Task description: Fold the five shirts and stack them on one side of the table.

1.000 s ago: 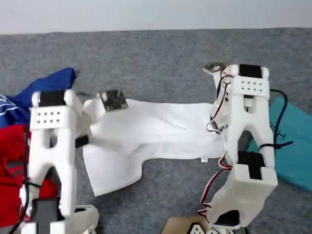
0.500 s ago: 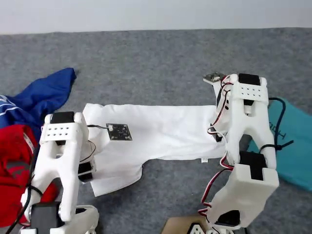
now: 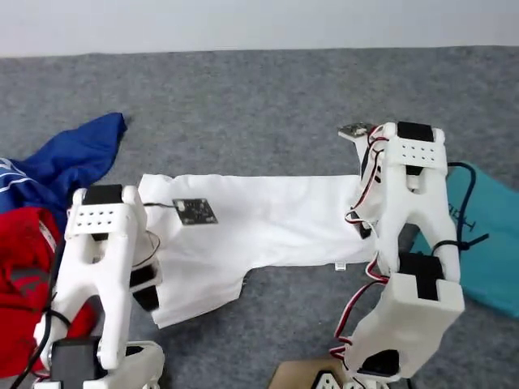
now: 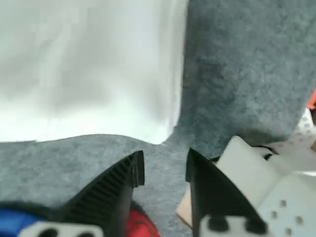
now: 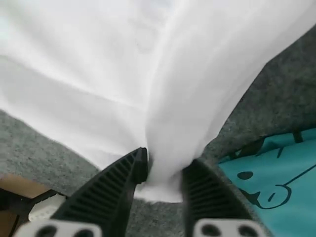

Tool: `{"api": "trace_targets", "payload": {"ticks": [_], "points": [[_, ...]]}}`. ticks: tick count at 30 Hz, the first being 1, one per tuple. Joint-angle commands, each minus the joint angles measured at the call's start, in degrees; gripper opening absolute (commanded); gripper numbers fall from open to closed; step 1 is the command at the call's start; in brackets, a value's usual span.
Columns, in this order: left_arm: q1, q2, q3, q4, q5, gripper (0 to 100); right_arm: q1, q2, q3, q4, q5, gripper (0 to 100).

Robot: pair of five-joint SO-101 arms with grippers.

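Observation:
A white shirt (image 3: 259, 223) lies spread flat across the middle of the grey table, long side running left to right. My left gripper (image 4: 165, 163) is open and holds nothing. It hangs over bare carpet just off the near-left corner of the white shirt (image 4: 89, 64). In the high view the left gripper (image 3: 147, 293) sits by that corner, under its arm. My right gripper (image 5: 165, 165) is shut on a bunched fold of the white shirt (image 5: 98, 64) at its right end. Its arm covers the right gripper (image 3: 365, 227) from above.
A blue shirt (image 3: 73, 158) and a red shirt (image 3: 20, 259) lie crumpled at the left edge. A teal shirt (image 3: 486, 243) lies flat at the right, just beside the right gripper. A brown board (image 3: 300, 377) shows at the near edge.
The left arm has drawn back from the shirt's far-left corner toward the near edge, its gripper now empty. The shirt's left end lies flat. The right arm has barely shifted.

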State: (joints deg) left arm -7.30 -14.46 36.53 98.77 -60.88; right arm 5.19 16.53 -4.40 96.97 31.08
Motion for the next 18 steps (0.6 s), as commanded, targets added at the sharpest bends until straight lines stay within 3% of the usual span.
{"api": "trace_targets", "payload": {"ticks": [1,10,15,18], "points": [[-0.35,-1.85,-5.85,-0.09,1.41,15,0.66,-3.82,-5.98,4.79,0.18,25.8],[0.00,-1.41,-24.57,-2.37,8.88,15,-0.22,-3.12,-21.54,4.62,0.18,27.8],[0.09,-0.26,-23.43,-18.90,24.79,14,-2.42,1.01,-21.71,-3.91,-2.73,27.0],[0.26,3.96,-21.76,-28.84,33.76,9,-4.97,5.85,-21.98,-9.45,-6.59,17.4]]}}
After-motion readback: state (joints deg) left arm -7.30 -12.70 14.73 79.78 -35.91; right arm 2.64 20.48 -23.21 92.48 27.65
